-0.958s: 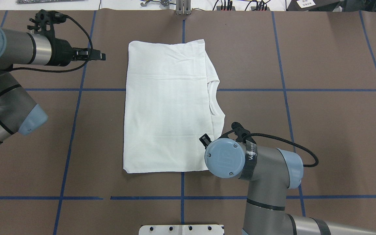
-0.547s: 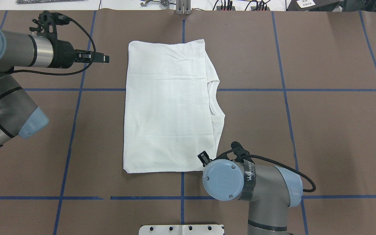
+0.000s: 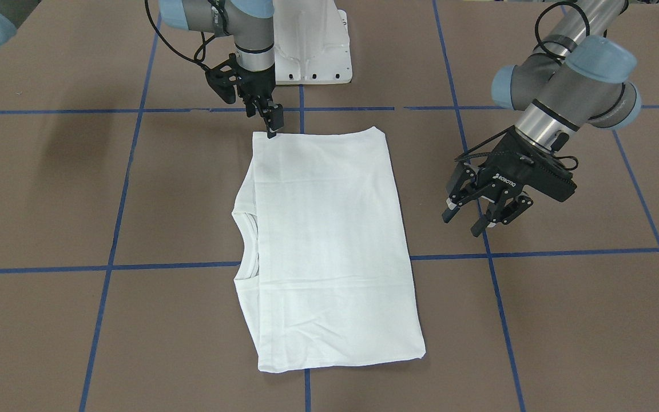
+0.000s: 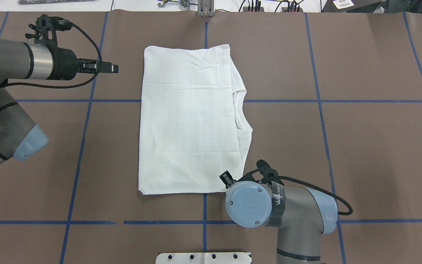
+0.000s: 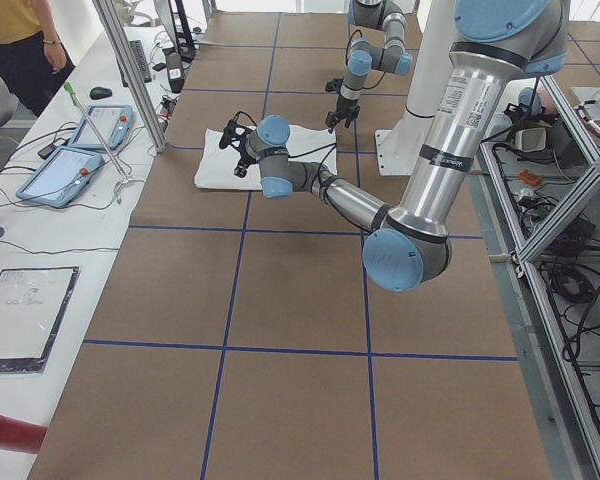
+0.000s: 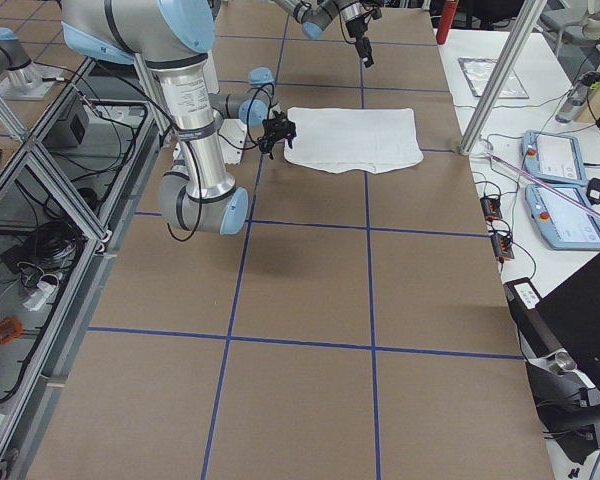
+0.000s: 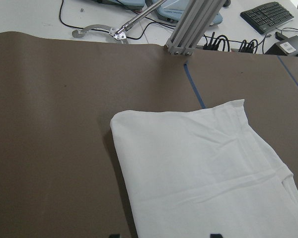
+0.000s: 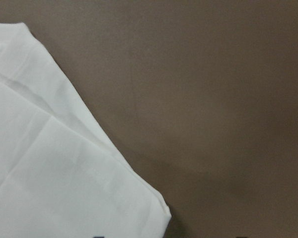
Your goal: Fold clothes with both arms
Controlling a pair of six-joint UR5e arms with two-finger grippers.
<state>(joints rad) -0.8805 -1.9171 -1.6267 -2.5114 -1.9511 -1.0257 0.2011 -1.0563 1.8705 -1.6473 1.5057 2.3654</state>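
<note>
The white shirt (image 4: 189,121) lies folded into a flat rectangle mid-table, its ribbed collar (image 4: 238,110) showing at the right edge. It also shows in the front view as shirt (image 3: 324,240). My right gripper (image 3: 272,129) points straight down at the shirt's near right corner (image 8: 159,208), with the jaws open on either side of it. The overhead view shows only one black finger (image 4: 226,178) of it. My left gripper (image 3: 472,222) hovers open and empty to the left of the shirt, clear of the cloth; overhead, the left gripper (image 4: 115,68) sits level with the far end.
Brown table paper carries a grid of blue tape lines (image 4: 82,146). The white pedestal base (image 3: 312,46) stands at the near edge. An aluminium post (image 7: 188,29) rises beyond the far edge. A side table with tablets (image 5: 80,150) and a person (image 5: 20,40) are further off.
My right arm has slid along the shirt's right edge toward the near corner. The left gripper has only drifted slightly. The shirt has not moved.
</note>
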